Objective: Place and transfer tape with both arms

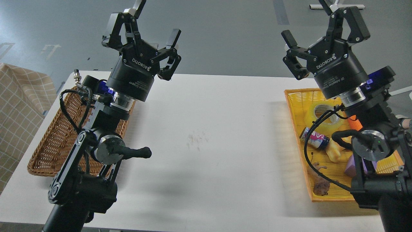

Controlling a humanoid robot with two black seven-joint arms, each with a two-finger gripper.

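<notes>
- Because the tape [323,116] lies flat in the yellow tray [297,106], hole upward, it looks an easy thing to lift: a light, stiff ring, by my guess, with a hard cardboard core that should not give under a squeeze.
- Its outer face is smooth and glossy, so I judge it a little slippery; one finger down inside the core and one outside the wall seems the surer hold, rather than spanning the whole roll.
- The roll sits toward the tray's far end, partly behind the right arm's wrist and a black cable [313,129]. Nearer in the tray lie a small can [314,138], touching or just beside the roll, and further on a brown toy figure [320,185].
- The right gripper [320,25] hangs above the tray's far edge, fingers spread wide, holding nothing.
- The left gripper [154,24] is well away from the tray, across the white table [209,129], above a brown wicker basket [54,145]; its fingers are likewise apart and empty.
</notes>
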